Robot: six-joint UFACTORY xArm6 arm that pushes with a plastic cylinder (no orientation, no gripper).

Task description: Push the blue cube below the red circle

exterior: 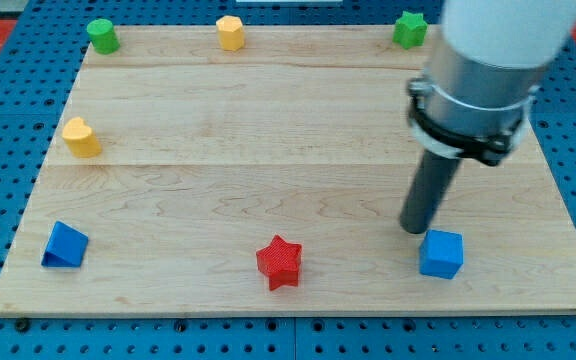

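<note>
— Blue cube (441, 254) first: where does it lie?
— Near the view's bottom right of the wooden board (268, 130), close to the bottom edge. My tip (414, 230) is just beside it, at its upper left corner. I cannot tell if they touch or if a thin gap is between them.
— And the state of the tip?
— It is a plain dark rod, upright on the board; it has no jaws, so it does not spread, press together or pinch anything.
— What else lies on the board?
— A red star (279, 262) at the bottom middle, well apart to the left of the cube. A blue triangular block (65, 246) at the bottom left. A yellow block (81, 137) at the left edge, a green cylinder (102, 35) at the top left, a second yellow block (230, 32) at the top middle, and a green star (409, 29) at the top right, partly beside the arm's grey body (478, 80)
— A red circle?
— I see only the red star in red
</note>
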